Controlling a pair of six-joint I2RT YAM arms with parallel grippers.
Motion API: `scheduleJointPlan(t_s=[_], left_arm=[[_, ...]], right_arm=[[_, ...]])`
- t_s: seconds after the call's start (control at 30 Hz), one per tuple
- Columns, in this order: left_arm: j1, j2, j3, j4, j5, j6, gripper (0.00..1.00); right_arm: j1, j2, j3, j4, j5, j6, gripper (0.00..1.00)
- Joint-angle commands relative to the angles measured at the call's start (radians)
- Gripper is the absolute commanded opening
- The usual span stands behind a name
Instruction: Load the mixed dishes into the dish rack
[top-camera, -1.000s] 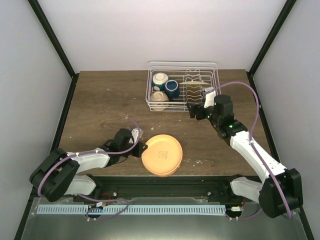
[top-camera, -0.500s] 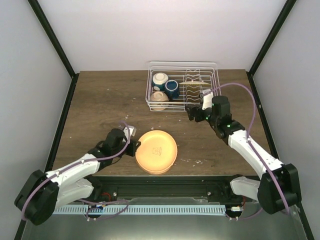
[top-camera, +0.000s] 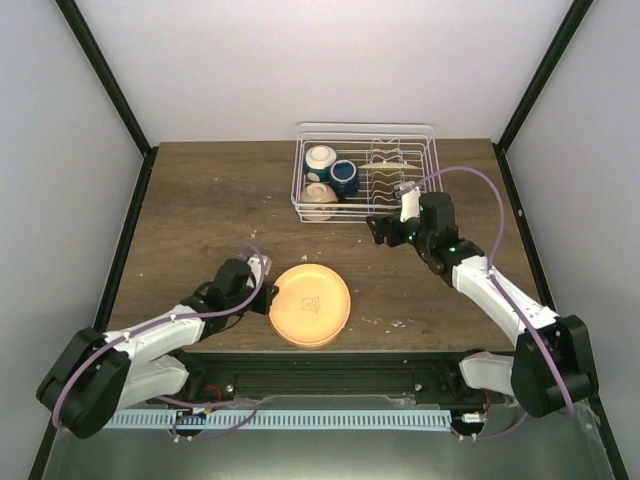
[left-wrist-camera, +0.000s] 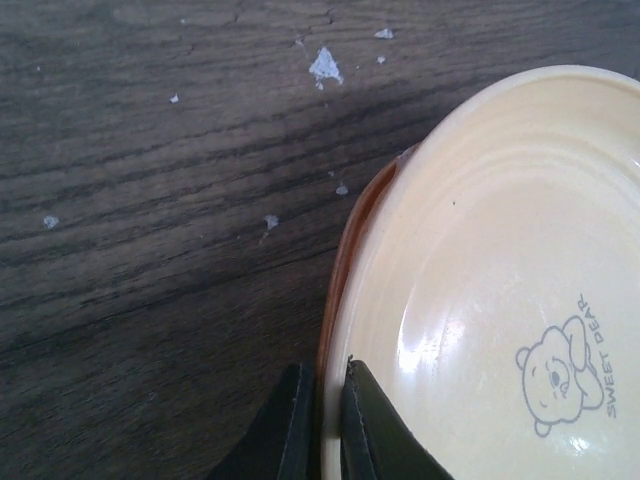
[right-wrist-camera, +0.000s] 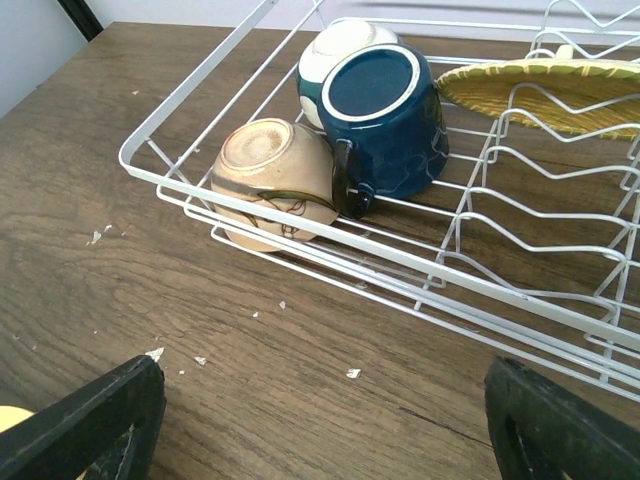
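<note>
I am viewing the wooden table (top-camera: 200, 220), which is carrying white flecks. The dish rack (top-camera: 395, 190) is sitting at the far edge, right of centre. The orange plate (top-camera: 310, 305) is lying at the near edge, centre, well apart from the rack; its pale face is showing a bear print, and I cannot tell if it is clear of the tabletop. In the rack's left section, two cream bowls (right-wrist-camera: 275, 180) (right-wrist-camera: 340, 45) and the blue cup (right-wrist-camera: 385, 115) are lying upside down, touching. A yellow woven disc (right-wrist-camera: 545, 85) is resting across the prongs. L gripper (left-wrist-camera: 325, 425) is pinching the plate's left rim, jaws narrow. R gripper (top-camera: 385, 230) is hovering just in front of the rack, jaws wide, holding nothing.
</note>
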Motion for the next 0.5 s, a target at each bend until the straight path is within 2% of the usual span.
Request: scheduleJointPlan(t_s=[0.0, 0.2, 0.47], left_arm=[[0.003, 0.030, -0.015, 0.110, 0.008, -0.001, 0.09], [0.003, 0.066, -0.020, 0.123, -0.006, -0.001, 0.10], [0.002, 0.059, -0.021, 0.127, -0.030, 0.002, 0.19]], right_arm=[[0.007, 0.018, 0.013, 0.018, -0.021, -0.012, 0.88], [0.008, 0.038, 0.020, 0.007, -0.022, -0.036, 0.89], [0.009, 0.060, 0.028, 0.000, -0.041, -0.046, 0.90]])
